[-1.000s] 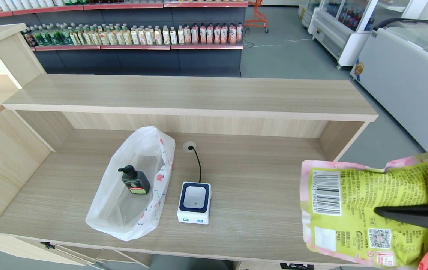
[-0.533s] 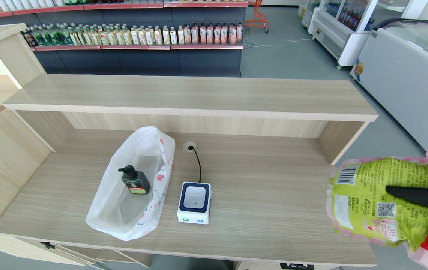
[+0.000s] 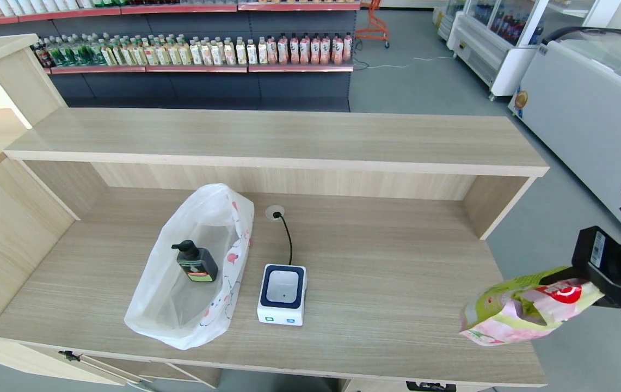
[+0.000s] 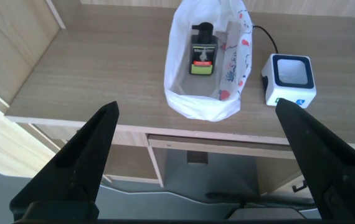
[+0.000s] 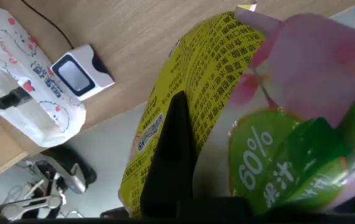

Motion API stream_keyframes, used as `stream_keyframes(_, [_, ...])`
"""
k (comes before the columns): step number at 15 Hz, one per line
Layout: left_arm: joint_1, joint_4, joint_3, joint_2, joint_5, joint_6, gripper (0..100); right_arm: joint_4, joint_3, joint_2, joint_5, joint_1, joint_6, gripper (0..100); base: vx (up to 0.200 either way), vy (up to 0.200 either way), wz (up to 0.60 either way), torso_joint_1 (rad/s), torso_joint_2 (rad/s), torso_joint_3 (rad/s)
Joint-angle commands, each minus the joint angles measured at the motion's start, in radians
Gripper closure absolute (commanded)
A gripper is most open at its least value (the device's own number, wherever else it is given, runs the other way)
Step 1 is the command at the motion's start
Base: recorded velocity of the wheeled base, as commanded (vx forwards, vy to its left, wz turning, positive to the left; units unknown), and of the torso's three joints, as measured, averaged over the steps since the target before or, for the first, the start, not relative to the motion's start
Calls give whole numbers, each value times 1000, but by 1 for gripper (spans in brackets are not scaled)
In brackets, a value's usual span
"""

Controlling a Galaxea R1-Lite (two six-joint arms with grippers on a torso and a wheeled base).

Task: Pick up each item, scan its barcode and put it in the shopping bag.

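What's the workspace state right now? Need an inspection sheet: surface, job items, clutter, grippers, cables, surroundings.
Surface: wooden counter, with a raised ledge behind it.
Job's things: shopping bag lies open on the counter with a dark pump bottle inside. The scanner stands right beside the bag. The snack pouch is held in the air at the counter's right end.
Clutter: nothing seen.
Grippers: right gripper shut on the snack pouch. Left gripper open and empty, off the counter's front edge.
Cables: black cable runs from the scanner to a grommet hole.
Surroundings: drink shelves behind, freezers to the right.
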Motion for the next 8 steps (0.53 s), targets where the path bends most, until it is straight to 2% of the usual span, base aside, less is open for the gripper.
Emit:
stream_keyframes(1, [0, 0, 0, 0, 0, 1, 0, 110, -175, 134, 75, 123, 136, 100, 0, 0, 0, 0, 0, 0])
stream_keyframes(5, [0, 0, 0, 0, 0, -1, 0, 112, -218, 134, 106, 240, 216, 100, 0, 0, 0, 0, 0, 0])
stream_keyframes(8, [0, 0, 0, 0, 0, 1, 0, 110, -218, 125, 106, 267, 239, 100, 0, 0, 0, 0, 0, 0])
